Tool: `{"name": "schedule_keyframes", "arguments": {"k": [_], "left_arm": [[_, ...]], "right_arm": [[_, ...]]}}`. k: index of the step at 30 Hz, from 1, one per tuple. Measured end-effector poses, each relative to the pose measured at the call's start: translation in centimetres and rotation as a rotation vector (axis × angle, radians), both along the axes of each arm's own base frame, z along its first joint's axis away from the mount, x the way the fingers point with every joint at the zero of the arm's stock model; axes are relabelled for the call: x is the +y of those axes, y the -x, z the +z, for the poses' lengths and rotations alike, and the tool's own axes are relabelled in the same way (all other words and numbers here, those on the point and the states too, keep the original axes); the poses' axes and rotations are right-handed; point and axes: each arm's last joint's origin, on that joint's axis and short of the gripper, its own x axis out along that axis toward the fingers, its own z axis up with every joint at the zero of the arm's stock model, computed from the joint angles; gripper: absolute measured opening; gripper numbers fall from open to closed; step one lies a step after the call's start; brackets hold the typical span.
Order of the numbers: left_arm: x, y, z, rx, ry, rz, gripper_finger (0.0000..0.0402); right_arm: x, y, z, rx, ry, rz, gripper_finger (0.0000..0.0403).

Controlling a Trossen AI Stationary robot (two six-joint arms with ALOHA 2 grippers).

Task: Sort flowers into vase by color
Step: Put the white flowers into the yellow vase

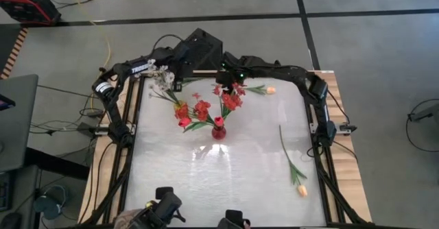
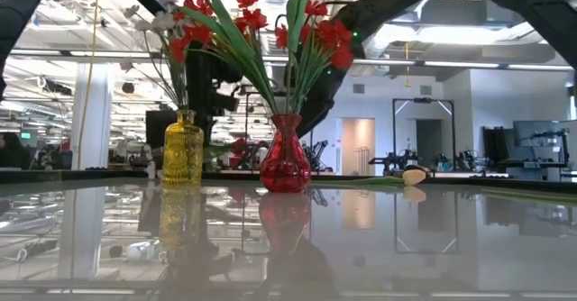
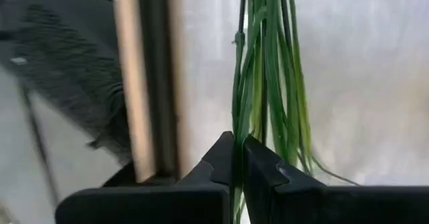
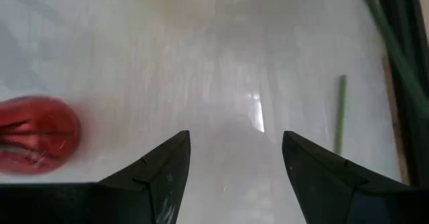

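Two vases stand near the middle of the bench (image 1: 226, 174) in the high view: the red vase (image 1: 218, 131) already bushy with red flowers (image 1: 230, 99), and at its ten o'clock the yellow vase, hidden from above under the blooms. The left tool (image 1: 167, 75) sits at the bench's eleven o'clock, over a white spray (image 1: 162, 80); the right tool (image 1: 230, 77) hovers at twelve o'clock above the red blooms. One peach tulip (image 1: 300, 188) lies at four o'clock, another (image 1: 270, 90) at one o'clock, both still unsorted. In the low view, the yellow vase (image 2: 183, 149) stands just beside the red vase (image 2: 285, 156), with red and pale heads crossing above them, so a lifted stem could snag neighbouring blooms and tip a vase. In the left wrist view, the left tool (image 3: 238, 158) is clenched on thin green stems (image 3: 268, 70) hanging among loose grassy leaves; the grip is at the very tips, so the stem may slide out or swing, and leaves caught with it could drag other flowers along. In the right wrist view, the right tool (image 4: 234, 160) stands released and empty over bare bench, the red vase (image 4: 37, 135) off to one side and a loose stem end (image 4: 340, 113) nearby; a careless descent could knock the vase.
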Motion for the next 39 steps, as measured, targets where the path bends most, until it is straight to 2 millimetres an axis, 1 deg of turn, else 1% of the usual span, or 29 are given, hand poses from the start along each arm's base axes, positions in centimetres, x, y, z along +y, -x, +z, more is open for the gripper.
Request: {"name": "schedule_keyframes", "arguments": {"k": [5,11,19,27,33,36,39], "left_arm": [[0.1,0.9,2.2,0.016,-0.113,0.04,0.0],[-0.5,2.2,5.4,-0.055,-0.186,0.055,0.0],[-2.3,4.3,10.8,-0.199,-0.356,0.066,0.0],[-4.7,7.0,16.8,-0.323,-0.646,0.153,0.0],[-6.3,8.8,20.4,-0.581,-0.752,0.201,0.0],[-7.3,9.5,21.7,-0.653,-0.802,0.196,0.0],[-8.6,10.1,22.9,-0.745,-0.812,0.167,0.0]], "right_arm": [[-0.3,0.9,1.1,0.002,0.003,-0.019,0.0264],[-0.1,1.1,1.4,0.008,-0.001,-0.024,0.0264],[-0.1,1.1,1.4,0.013,-0.003,-0.023,0.0264],[0.1,1.4,1.3,0.044,-0.025,-0.031,0.0264],[0.3,1.6,1.7,0.076,0.027,-0.069,0.0264],[0.3,2.0,2.7,0.089,0.101,-0.103,0.0264],[0.4,2.6,4.1,0.101,0.2,-0.156,0.0264]]}}
